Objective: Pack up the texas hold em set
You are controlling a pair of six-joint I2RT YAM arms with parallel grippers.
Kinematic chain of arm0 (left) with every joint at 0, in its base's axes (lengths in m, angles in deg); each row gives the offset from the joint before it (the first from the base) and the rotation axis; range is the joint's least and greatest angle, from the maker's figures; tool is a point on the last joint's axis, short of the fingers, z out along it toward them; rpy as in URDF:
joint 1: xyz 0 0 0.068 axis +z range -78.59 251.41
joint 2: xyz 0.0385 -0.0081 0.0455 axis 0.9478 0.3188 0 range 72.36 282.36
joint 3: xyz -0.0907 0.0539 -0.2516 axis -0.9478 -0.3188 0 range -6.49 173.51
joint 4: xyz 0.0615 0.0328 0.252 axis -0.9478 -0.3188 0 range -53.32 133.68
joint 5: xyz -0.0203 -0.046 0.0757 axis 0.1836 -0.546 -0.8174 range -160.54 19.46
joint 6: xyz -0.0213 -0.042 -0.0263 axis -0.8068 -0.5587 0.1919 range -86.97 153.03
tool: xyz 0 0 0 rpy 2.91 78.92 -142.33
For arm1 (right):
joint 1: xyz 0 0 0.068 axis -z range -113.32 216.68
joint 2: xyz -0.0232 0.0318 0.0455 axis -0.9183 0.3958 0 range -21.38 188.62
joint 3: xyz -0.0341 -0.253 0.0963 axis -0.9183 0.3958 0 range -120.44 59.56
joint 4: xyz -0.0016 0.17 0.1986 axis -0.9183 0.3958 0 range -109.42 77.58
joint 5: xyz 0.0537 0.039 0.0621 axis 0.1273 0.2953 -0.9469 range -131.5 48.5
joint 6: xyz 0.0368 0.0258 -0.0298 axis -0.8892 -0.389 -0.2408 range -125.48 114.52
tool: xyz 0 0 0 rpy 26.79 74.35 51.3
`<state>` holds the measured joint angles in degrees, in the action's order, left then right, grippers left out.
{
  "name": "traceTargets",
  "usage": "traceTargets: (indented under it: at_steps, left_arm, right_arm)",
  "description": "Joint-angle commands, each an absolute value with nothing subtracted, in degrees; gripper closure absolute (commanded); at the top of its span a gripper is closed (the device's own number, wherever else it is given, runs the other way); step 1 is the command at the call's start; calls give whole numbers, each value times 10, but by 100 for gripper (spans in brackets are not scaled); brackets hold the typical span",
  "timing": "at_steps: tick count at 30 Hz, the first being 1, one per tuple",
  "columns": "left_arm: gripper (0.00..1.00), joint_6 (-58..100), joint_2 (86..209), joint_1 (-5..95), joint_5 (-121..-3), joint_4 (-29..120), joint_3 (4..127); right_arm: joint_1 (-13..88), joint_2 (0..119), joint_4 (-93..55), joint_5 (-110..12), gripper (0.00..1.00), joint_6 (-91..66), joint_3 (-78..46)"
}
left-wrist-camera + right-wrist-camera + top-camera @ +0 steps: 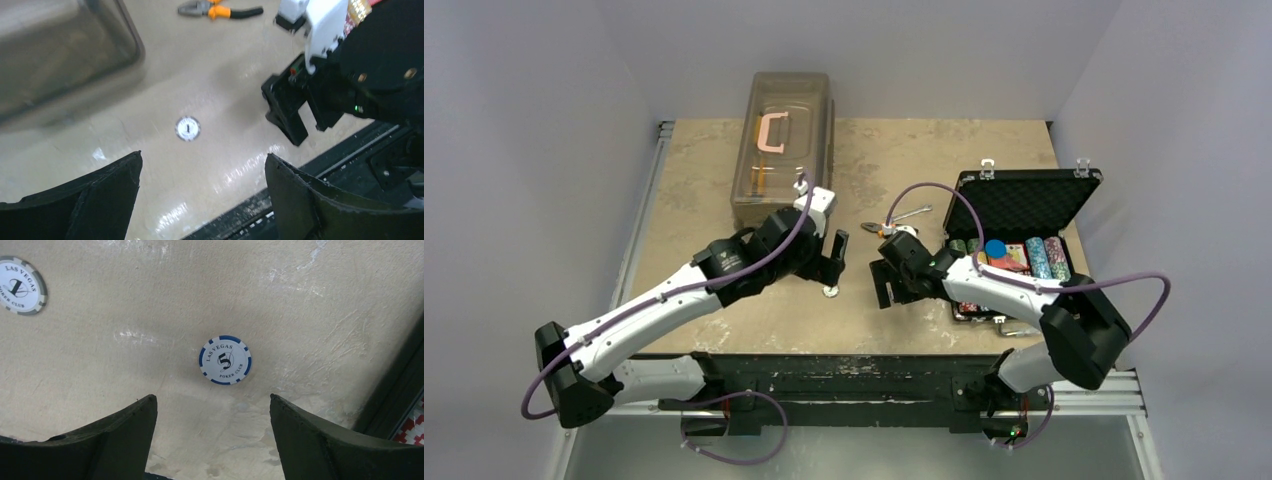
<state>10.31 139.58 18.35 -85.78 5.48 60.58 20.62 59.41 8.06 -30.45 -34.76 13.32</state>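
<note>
Right gripper [212, 401]: jaws spread wide, nothing between them, low over the table [310, 300]. We see the blue 5 chip [225, 360] lying flat just ahead of the fingertips, roughly centred on the gap and untouched. Further out, toward the left gripper [203, 161], the grey 1 chip [22, 285] lies flat on the table too. On the opposite side a dark edge runs past the right gripper; probably the case [1024, 205], but the view is too cropped to be sure.

The left gripper's jaws are also spread and empty above the table. The grey 1 chip sits ahead of it, roughly on the line of the gap, clear of both fingers. Beyond the chip and off to one side we see the right gripper pointing down, near the chip but apart from it. Far ahead lie the orange-handled pliers [220, 10]. The brown box [60, 55] fills the far corner on the other side, blurred.

In the top view the two grippers face each other near the table's middle. The case stands open behind the right gripper's wrist, lid raised, with racked chips [1039, 258] in the tray. A wrench [909, 213] lies just beside the pliers, between the brown box and the case.
</note>
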Motion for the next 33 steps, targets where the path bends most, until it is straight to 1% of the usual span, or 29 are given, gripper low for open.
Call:
traceTargets:
  at_steps: [1, 3, 5, 11, 16, 21, 29, 33]
  left_arm:
    - [11, -59, 1328, 181, -789, 121, 498]
    - [11, -107, 1301, 181, -763, 143, 450]
    - [11, -136, 1274, 181, -751, 147, 415]
    - [10, -159, 1220, 181, -765, 90, 372]
    - [10, -185, 1221, 181, -751, 93, 346]
    - [10, -214, 1217, 181, -741, 129, 312]
    - [11, -223, 1222, 181, -735, 134, 301]
    - [11, -230, 1221, 181, -735, 139, 291]
  right_arm:
    - [205, 622, 109, -280, 23, -370, 99]
    - [206, 621, 87, -293, 26, -380, 115]
    - [206, 622, 69, -287, 27, -385, 124]
    - [206, 655, 39, -275, 29, -378, 122]
    - [206, 679, 40, -263, 34, -374, 109]
    - [206, 681, 31, -256, 34, -372, 114]
    - [206, 690, 19, -244, 37, -377, 119]
    - [206, 695, 8, -247, 41, -380, 122]
